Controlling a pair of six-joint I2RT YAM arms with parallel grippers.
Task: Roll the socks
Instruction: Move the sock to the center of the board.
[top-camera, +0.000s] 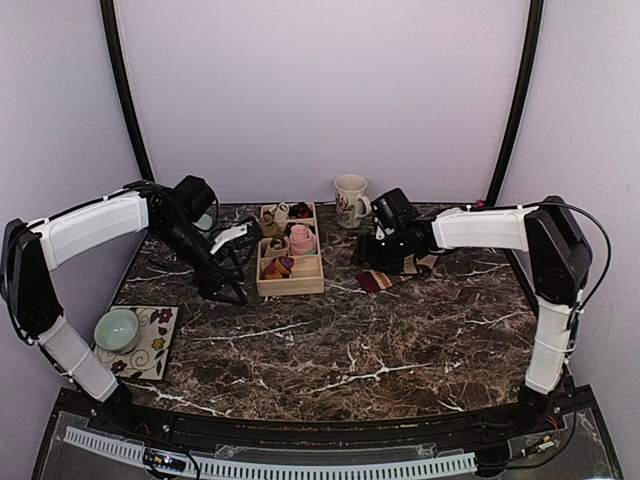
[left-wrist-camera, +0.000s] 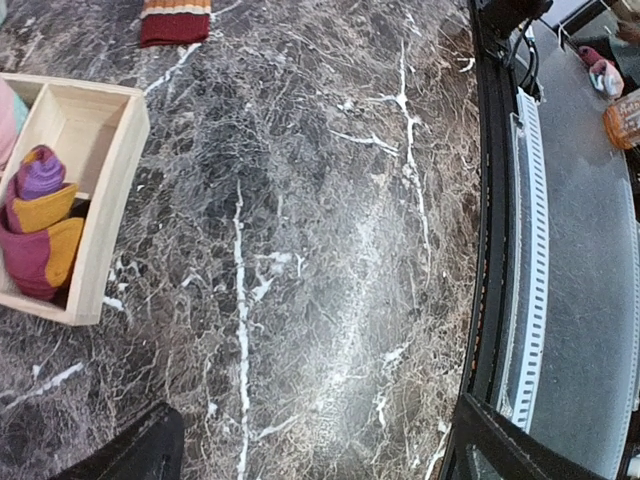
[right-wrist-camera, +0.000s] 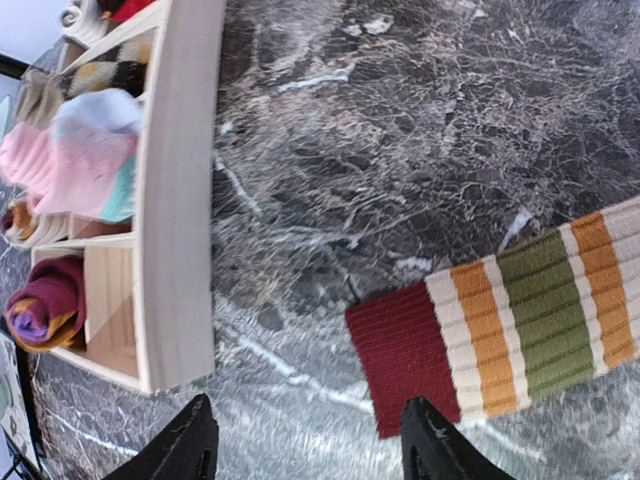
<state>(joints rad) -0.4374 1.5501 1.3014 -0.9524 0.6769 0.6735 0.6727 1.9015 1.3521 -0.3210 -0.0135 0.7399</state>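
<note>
One striped sock lies flat on the marble, its maroon cuff toward the wooden box; the top view has this sock right of the box. A rolled striped sock sits in the box's near compartment, and it shows as a rolled sock in the left wrist view too. My right gripper hangs open just above the table, its right fingertip beside the cuff's edge, nothing between the jaws. My left gripper is wide open over bare marble, just left of the box.
A pink bundle and other small bundles fill the box's other compartments. A white mug stands right of the box's back end. A floral mat with a pale green bowl lies at the front left. The table's black front rail runs well in front of the left gripper.
</note>
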